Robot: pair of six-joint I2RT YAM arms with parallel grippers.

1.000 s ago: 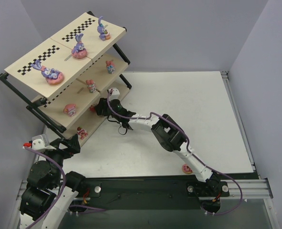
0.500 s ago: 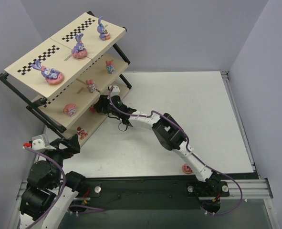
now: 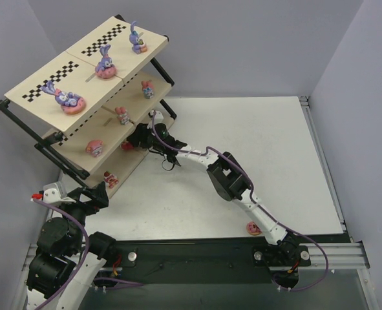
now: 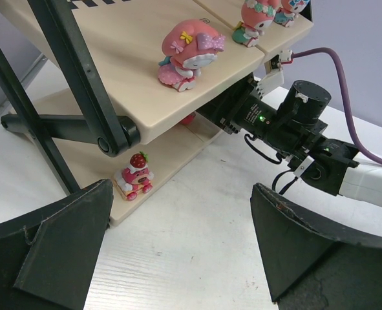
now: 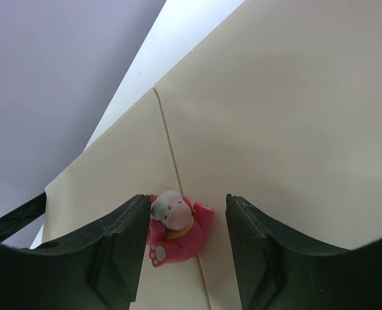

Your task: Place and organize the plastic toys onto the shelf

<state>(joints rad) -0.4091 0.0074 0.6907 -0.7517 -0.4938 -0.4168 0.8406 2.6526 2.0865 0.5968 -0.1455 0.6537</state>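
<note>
The shelf point(image 3: 129, 64) stands slanted at the back left. Three purple bunnies point(image 3: 104, 64) sit on its top board and three pink figures point(image 3: 121, 115) on the middle tier. A strawberry-topped toy point(image 3: 110, 179) sits on the bottom tier. My right gripper point(image 3: 134, 142) reaches in under the middle tier. In the right wrist view it point(image 5: 187, 239) stands open around a red toy point(image 5: 174, 229) lying on the board; the toy is against the left finger, with a gap to the right one. My left gripper point(image 4: 181, 252) hangs open and empty above the table, near the shelf's front corner.
One pink toy point(image 3: 253, 228) lies loose on the white table beside the right arm's base. The shelf's black frame legs point(image 4: 68, 123) stand close in front of the left gripper. The right arm's wrist and purple cable point(image 4: 287, 126) cross just right of the shelf.
The right gripper has pushed further in under the middle tier. The shelf has shifted slightly. The left arm has not moved.
</note>
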